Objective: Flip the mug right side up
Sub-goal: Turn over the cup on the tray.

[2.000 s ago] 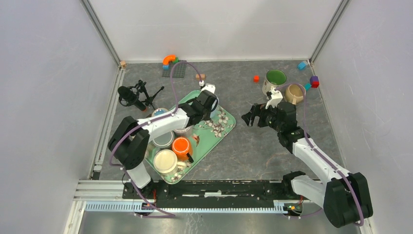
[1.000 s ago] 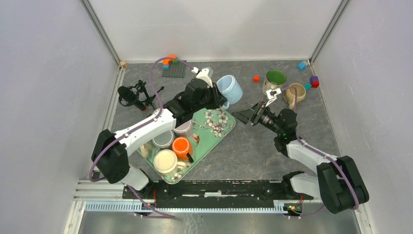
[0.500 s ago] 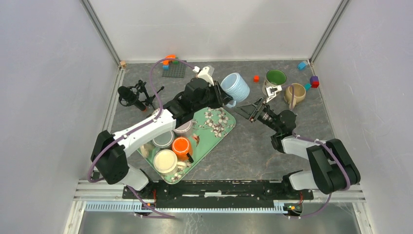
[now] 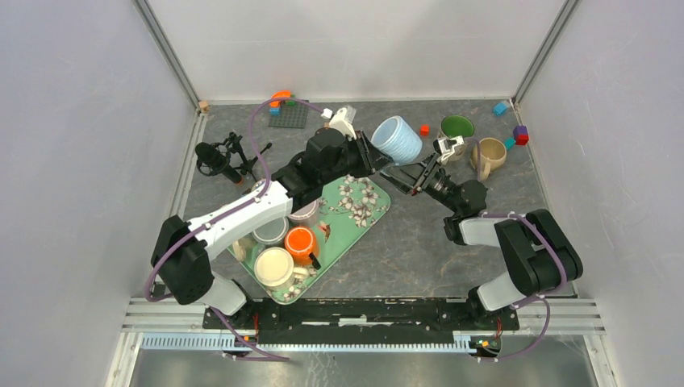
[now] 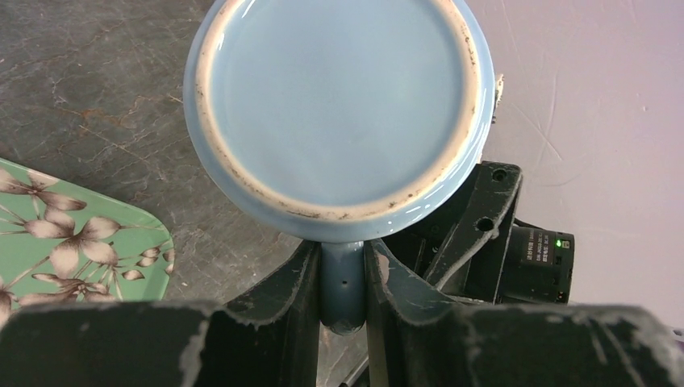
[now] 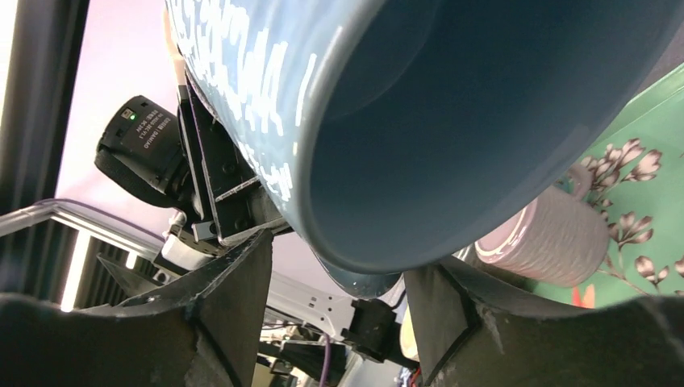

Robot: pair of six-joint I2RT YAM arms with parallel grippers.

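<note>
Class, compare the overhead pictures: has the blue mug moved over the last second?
Yes. The blue mug, held by the left gripper, has shifted right, away from the floral tray and toward the red block.

- Bench (image 4: 419, 250): dark grey, marbled stone look w/ pale veins, matte; runs near to far.
- Far wall (image 4: 347, 40): plain white panel.
- Left wall (image 4: 72, 161) & right wall (image 4: 621, 161): same smooth panels, pale grey w/ faint lilac tint.
- Far-left post (image 4: 167, 52) & far-right post (image 4: 547, 48): alu, at the far corners.
- Side rail (image 4: 176, 201): alu, along the bench's left edge.
- Slotted alu profile (image 4: 165, 309) at the near edge.
- Light: soft, even, no hard shadows.
</note>
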